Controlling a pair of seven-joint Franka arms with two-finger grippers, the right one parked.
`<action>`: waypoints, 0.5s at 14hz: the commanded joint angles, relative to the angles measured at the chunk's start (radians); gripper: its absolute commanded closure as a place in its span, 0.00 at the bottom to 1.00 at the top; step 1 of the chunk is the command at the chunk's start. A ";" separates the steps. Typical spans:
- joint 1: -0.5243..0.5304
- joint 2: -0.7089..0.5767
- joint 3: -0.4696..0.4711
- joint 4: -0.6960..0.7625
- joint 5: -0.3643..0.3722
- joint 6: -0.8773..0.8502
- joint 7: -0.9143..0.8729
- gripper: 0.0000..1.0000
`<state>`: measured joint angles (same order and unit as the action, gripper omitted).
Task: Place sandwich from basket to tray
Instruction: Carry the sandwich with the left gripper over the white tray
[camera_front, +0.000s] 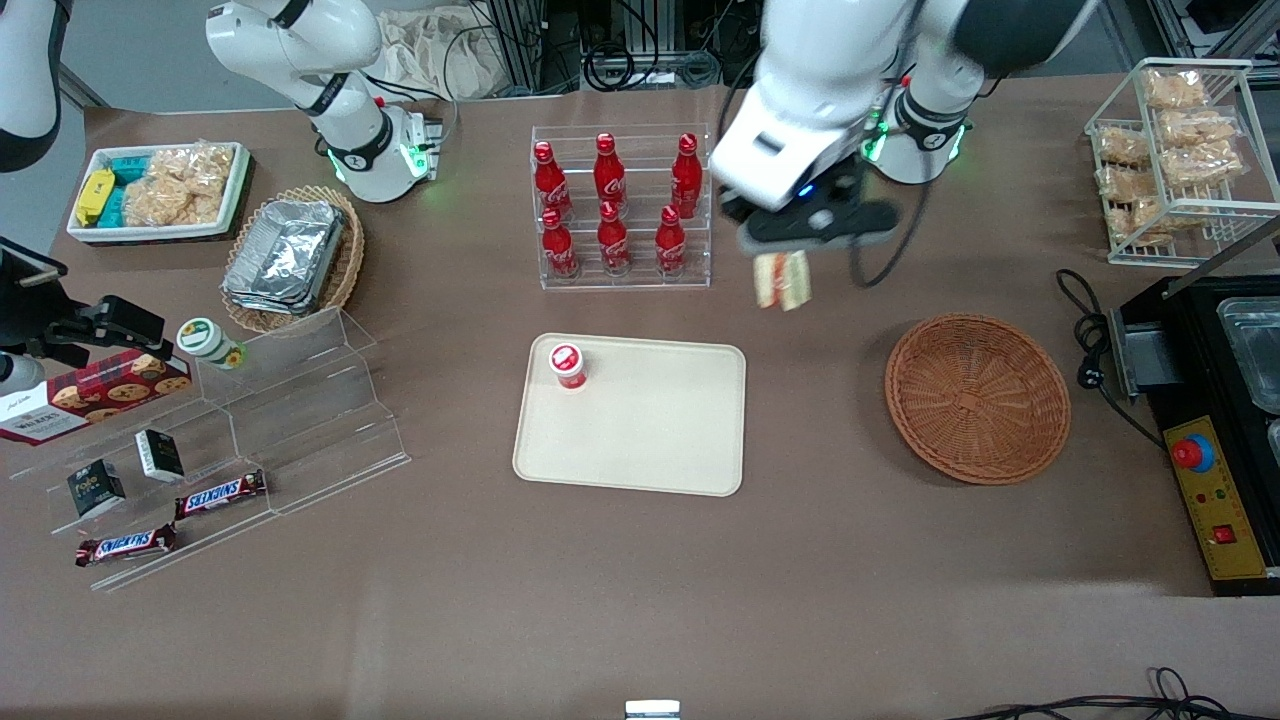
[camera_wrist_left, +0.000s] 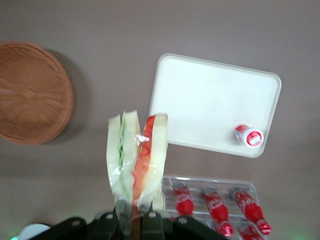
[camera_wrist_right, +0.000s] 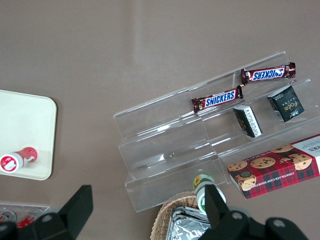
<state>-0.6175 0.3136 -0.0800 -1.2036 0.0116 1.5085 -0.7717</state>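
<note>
Gripper upper centre-right: glossy white plastic shell, matt black fingers; sandwich in shiny clear film; basket rough woven wicker; tray smooth matt cream plastic; table matt brown

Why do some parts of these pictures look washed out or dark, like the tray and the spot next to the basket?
In the left wrist view the tray is overexposed to near white, and the basket casts a soft shadow on the table; the sandwich, clamped in the gripper, has glare on its wrap. In the front view the tray looks its true beige.
</note>
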 joint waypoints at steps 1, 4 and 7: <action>-0.008 0.178 0.009 0.042 -0.047 0.099 -0.015 0.92; -0.019 0.321 0.009 0.038 -0.048 0.269 -0.050 0.93; -0.019 0.412 0.011 -0.055 -0.058 0.489 -0.063 0.93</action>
<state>-0.6257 0.6968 -0.0792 -1.2258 -0.0318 1.9053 -0.8081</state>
